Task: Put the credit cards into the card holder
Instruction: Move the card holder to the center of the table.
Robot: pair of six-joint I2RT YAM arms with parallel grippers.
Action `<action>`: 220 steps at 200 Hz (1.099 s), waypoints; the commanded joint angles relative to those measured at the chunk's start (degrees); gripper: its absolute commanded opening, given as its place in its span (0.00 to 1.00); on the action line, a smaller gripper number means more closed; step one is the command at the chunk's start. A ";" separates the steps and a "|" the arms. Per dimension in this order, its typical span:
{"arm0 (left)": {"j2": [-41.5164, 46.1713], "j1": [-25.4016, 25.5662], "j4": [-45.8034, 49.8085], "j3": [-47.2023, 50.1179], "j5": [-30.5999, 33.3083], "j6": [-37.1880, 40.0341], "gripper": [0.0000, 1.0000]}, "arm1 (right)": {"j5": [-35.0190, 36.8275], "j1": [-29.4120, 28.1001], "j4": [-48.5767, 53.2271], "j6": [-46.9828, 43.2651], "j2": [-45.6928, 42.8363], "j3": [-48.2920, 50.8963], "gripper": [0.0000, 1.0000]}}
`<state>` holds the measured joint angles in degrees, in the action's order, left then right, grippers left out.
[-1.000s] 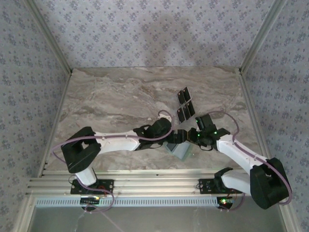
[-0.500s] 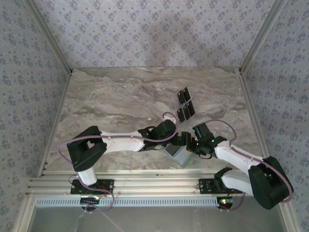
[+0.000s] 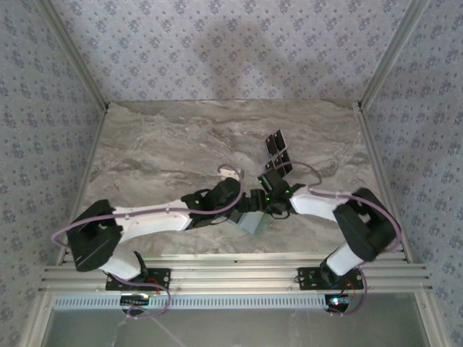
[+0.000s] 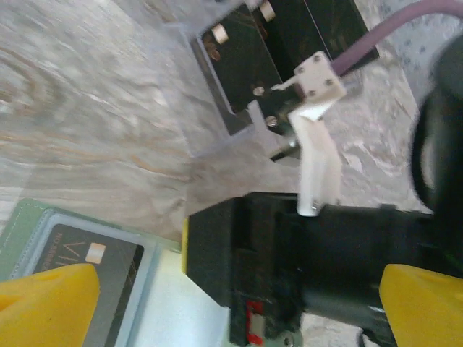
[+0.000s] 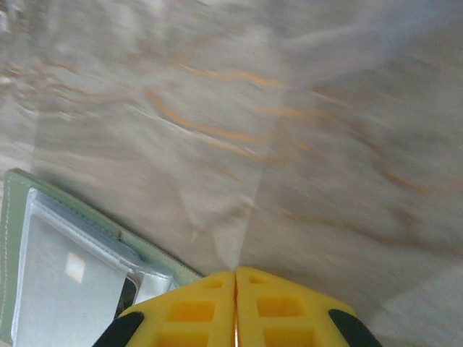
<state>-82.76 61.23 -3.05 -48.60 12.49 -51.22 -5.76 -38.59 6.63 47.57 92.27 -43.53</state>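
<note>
The card holder (image 3: 253,223) lies open on the marble table near the front edge, pale green. The left wrist view shows the card holder (image 4: 29,224) with a black credit card (image 4: 90,271) in a clear slot. More credit cards (image 3: 275,142) lie in a loose row behind it, and the left wrist view has these credit cards (image 4: 242,61) at the top. My left gripper (image 3: 237,210) is open beside the holder; its yellow fingertips (image 4: 43,307) stand wide apart around my right gripper's black body. My right gripper (image 5: 235,307) is shut just above the holder's edge (image 5: 14,217), with nothing visible between its pads.
The marble table (image 3: 166,152) is walled by patterned panels on three sides. A metal rail (image 3: 231,278) runs along the near edge. The two wrists crowd together over the holder, with purple cables (image 3: 322,189) looping around them.
My right gripper has shut and swung left and down toward the table. The left arm has slid left, its gripper still open by the holder.
</note>
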 commanded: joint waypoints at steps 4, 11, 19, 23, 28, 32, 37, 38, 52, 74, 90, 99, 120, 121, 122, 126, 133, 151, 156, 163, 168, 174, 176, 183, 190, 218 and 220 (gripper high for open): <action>6.08 -2.04 5.78 3.20 6.25 0.69 1.00 | -3.14 -2.09 -5.20 -1.40 8.57 -8.60 0.09; 7.78 -2.73 6.79 4.23 6.83 0.53 1.00 | -3.63 -2.15 -4.38 -2.33 10.01 -11.33 0.10; 9.49 -3.67 7.80 5.57 7.34 0.43 1.00 | -3.83 -2.18 -3.22 -3.22 10.60 -14.08 0.10; 10.34 -4.16 8.41 6.09 7.61 0.25 1.00 | -3.71 -2.19 -2.35 -3.67 10.58 -15.26 0.11; 11.39 -4.80 8.97 6.78 7.79 0.16 1.00 | -3.58 -2.19 -1.43 -4.40 10.45 -16.48 0.11; 12.18 -5.28 9.25 7.40 7.81 0.16 1.00 | -3.47 -2.19 -0.64 -4.94 10.21 -17.29 0.13; 13.15 -5.84 9.65 8.11 7.86 0.16 1.00 | -3.32 -2.19 0.35 -5.58 9.74 -18.01 0.14; 13.33 -5.94 9.73 8.23 7.84 0.16 1.00 | -3.26 -2.19 0.55 -5.70 9.58 -18.18 0.15; 15.77 -7.55 10.67 10.00 7.81 0.15 1.00 | -2.95 -2.19 3.01 -6.95 7.53 -18.83 0.23; 18.06 -9.86 11.45 11.92 7.05 0.39 1.00 | -1.99 -2.35 6.13 -7.39 3.78 -16.72 0.36; 18.66 -11.53 12.16 12.64 6.15 0.77 1.00 | 0.10 -2.92 8.41 -7.23 0.64 -13.87 0.43; 18.69 -12.28 12.49 12.82 5.64 1.05 1.00 | 1.74 -3.31 9.83 -7.18 -1.05 -12.05 0.46; 18.47 -13.32 12.73 13.17 4.66 1.86 1.00 | 5.67 -4.26 12.89 -6.63 -4.52 -7.99 0.50; 18.45 -13.33 12.77 13.13 4.61 1.89 1.00 | 5.85 -4.28 13.12 -6.58 -4.67 -7.80 0.50; 18.44 -13.37 12.79 13.15 4.58 1.90 1.00 | 5.98 -4.29 13.26 -6.51 -4.83 -7.63 0.50; 18.36 -13.42 12.80 13.10 4.57 2.05 1.00 | 6.54 -4.39 13.70 -6.21 -5.24 -6.99 0.51; 18.17 -13.47 12.80 13.12 4.45 2.22 1.00 | 7.28 -4.47 14.31 -5.83 -6.06 -5.93 0.51; 17.60 -13.69 12.72 13.13 4.04 2.44 1.00 | 8.60 -4.58 15.13 -5.12 -7.57 -3.70 0.51; 17.48 -13.68 12.59 13.14 3.96 2.42 1.00 | 8.78 -4.57 15.18 -4.99 -7.88 -3.25 0.51; 17.17 -13.61 12.55 13.13 3.88 2.44 1.00 | 8.91 -4.64 15.34 -4.95 -8.05 -2.85 0.51; 17.03 -13.67 12.46 13.12 3.73 2.44 1.00 | 9.17 -4.74 15.53 -4.89 -8.22 -2.54 0.51; 16.78 -13.65 12.32 13.14 3.66 2.50 1.00 | 9.28 -4.75 15.52 -4.85 -8.36 -2.36 0.51; 16.72 -13.68 12.29 13.10 3.63 2.52 1.00 | 9.30 -4.74 15.56 -4.85 -8.34 -2.26 0.51; 16.52 -13.68 12.20 13.01 3.45 2.49 1.00 | 9.37 -4.77 15.44 -4.86 -8.25 -2.14 0.52; 16.26 -13.62 11.99 13.00 3.35 2.51 1.00 | 9.39 -4.74 15.25 -4.88 -8.04 -2.00 0.51; 15.36 -13.68 11.66 12.91 3.14 2.49 1.00 | 8.84 -4.43 14.11 -5.14 -7.12 -2.26 0.44; 15.29 -13.62 11.62 12.91 3.06 2.50 1.00 | 8.77 -4.40 14.04 -5.21 -7.06 -2.30 0.43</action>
<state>-66.72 47.99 9.02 -35.70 16.32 -49.93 1.78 -43.00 20.32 41.82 85.38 -45.98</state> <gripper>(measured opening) 0.997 0.467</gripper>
